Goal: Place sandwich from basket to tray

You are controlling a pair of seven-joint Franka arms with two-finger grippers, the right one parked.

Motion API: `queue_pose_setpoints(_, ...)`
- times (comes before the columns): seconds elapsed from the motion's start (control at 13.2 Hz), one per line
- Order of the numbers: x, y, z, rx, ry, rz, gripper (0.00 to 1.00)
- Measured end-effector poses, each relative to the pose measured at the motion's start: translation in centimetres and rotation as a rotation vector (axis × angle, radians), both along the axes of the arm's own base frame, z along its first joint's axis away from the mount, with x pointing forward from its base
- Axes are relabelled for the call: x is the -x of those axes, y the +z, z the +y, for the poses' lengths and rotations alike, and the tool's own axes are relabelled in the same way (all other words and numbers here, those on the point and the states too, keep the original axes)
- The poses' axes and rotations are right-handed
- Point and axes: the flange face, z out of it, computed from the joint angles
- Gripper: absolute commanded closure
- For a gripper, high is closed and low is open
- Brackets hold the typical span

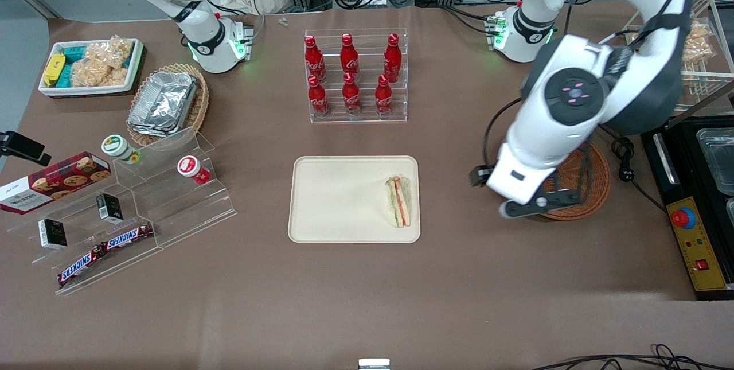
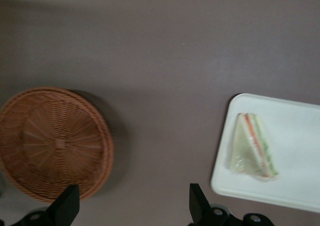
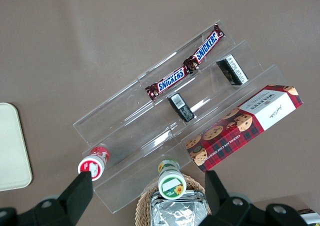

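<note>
On the large flat cream-beige rectangular tray (image 1: 344,198), the small clear-wrapped triangular wedge sandwich (image 1: 398,201) lies at the edge toward the working arm, its orange-red and green filling showing. Beside the tray, toward the working arm's end of the table, the left arm's gripper (image 2: 134,206) hangs above the bare brown tabletop (image 1: 367,301) between tray and round reddish-brown wicker basket (image 1: 579,183), its black fingers (image 2: 67,206) spread apart and holding nothing. The white arm hides much of the basket from the front; the wrist camera shows nothing inside it.
</note>
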Motion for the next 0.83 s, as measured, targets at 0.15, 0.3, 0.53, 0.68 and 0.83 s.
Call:
queue_pose_setpoints(0.15, 1.2, 0.7, 4.9, 0.011, -0.090, 0.034, 0.01)
queue_pose_setpoints(0.3, 2.4, 1.5, 10.8, 0.017, -0.174, 0.057, 0.01)
queue_pose_setpoints(0.53, 3.5, 2.3, 17.9, 0.020, -0.314, 0.108, 0.01)
queue_pose_setpoints(0.68, 3.5, 2.4, 20.4, 0.025, -0.364, 0.119, 0.01)
queue_pose_setpoints(0.83, 3.5, 2.2, 20.6, 0.025, -0.394, 0.128, 0.01)
